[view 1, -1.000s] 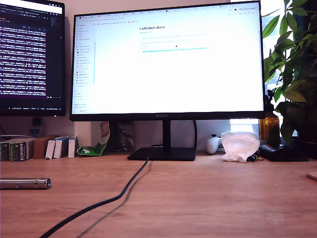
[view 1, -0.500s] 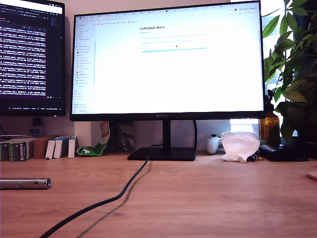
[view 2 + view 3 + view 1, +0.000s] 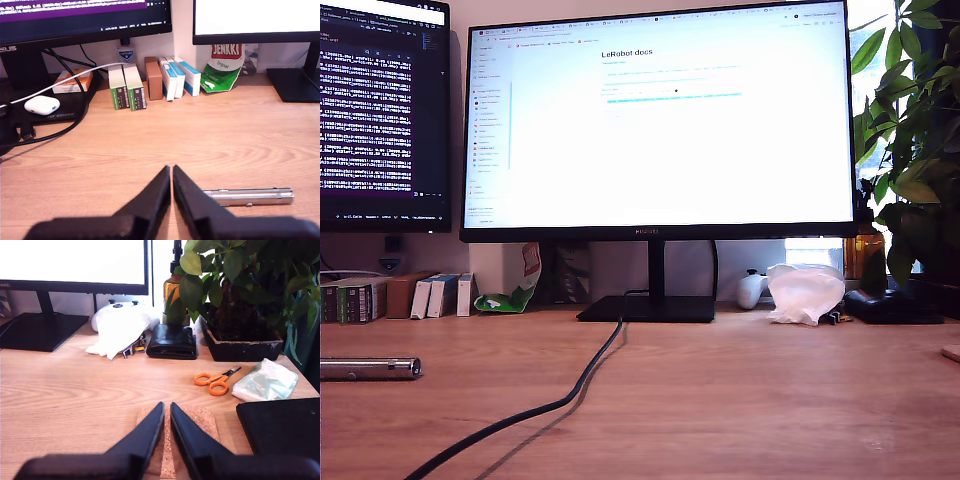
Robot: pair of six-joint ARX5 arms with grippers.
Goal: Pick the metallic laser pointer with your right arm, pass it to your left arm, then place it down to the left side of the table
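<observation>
The metallic laser pointer (image 3: 368,369) lies flat near the counter's (image 3: 740,390) edge at the exterior view's left, exactly where it lay a second ago. In the first wrist view it (image 3: 250,196) rests just beside my first hand (image 3: 172,172), apart from it; that hand's fingers are together, empty. The black cable (image 3: 555,405) crosses the counter's middle, slightly shifted. The dark monitor's (image 3: 382,110) text has scrolled. My second hand (image 3: 166,409), fingers together, hovers over a cork coaster (image 3: 202,422) near orange scissors (image 3: 214,381).
</observation>
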